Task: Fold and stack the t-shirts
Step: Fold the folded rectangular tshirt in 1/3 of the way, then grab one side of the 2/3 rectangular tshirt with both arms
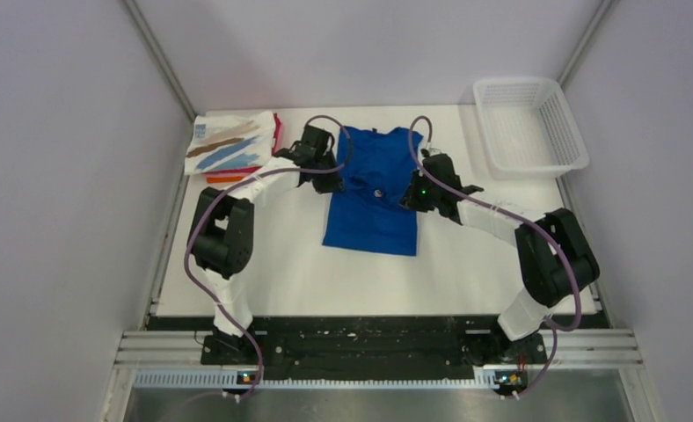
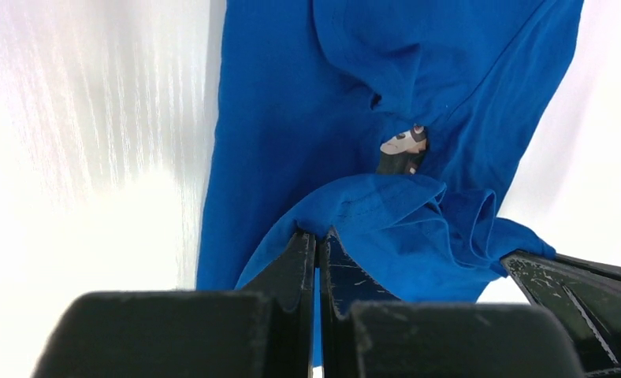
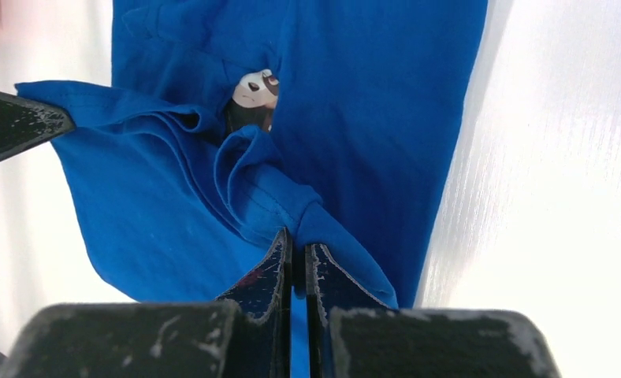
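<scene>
Royal blue cloth t-shirt [image 1: 369,211] lies mid-table on white tabletop [image 1: 281,264], hem toward the arm bases. Left gripper [image 2: 317,242] is clenched on a bunched fold of blue cloth at the shirt's left side; right gripper [image 3: 294,240] is pinched tight on a fold at its right side. A bit of panda print [image 3: 255,88] peeks between the folds. Folded white t-shirt with brown and blue streaks [image 1: 227,145] sits at far left corner atop red and orange cloth [image 1: 278,132]. White plastic mesh basket [image 1: 528,123] is at far right.
</scene>
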You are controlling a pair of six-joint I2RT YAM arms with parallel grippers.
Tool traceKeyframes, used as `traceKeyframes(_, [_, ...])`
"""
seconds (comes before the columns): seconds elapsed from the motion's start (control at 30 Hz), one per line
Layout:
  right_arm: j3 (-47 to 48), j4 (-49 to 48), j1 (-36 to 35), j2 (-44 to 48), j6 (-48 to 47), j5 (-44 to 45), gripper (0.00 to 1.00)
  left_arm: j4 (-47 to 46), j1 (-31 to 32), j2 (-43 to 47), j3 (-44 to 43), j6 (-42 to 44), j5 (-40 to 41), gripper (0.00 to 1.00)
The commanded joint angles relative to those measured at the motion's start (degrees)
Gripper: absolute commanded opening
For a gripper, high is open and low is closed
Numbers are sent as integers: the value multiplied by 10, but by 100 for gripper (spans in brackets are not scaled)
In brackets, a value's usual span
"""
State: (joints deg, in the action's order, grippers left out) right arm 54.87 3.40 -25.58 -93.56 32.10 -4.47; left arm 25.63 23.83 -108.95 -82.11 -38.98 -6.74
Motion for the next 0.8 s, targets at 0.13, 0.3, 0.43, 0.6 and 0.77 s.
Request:
traceKeyframes(0.13, [46,-74,31,-50,-9,4,29,10,-18,-57,-83,17,-12,49])
traceKeyframes(0.3, [109,-40,56,-61,-30,-16,91,69,-32,-37,-141,18,-10,96])
traceKeyframes(0.43, [53,-43,56,5,-18,-11,99,30,-31,43,-36,20,-13,99])
traceKeyframes(0.6, [-79,-42,48,104,17,-25,99,19,-29,131,112,13,-37,99])
traceKeyframes(0.77, [-183,-35,-1,194,31,8,99,-14,-21,196,240,0,-45,99])
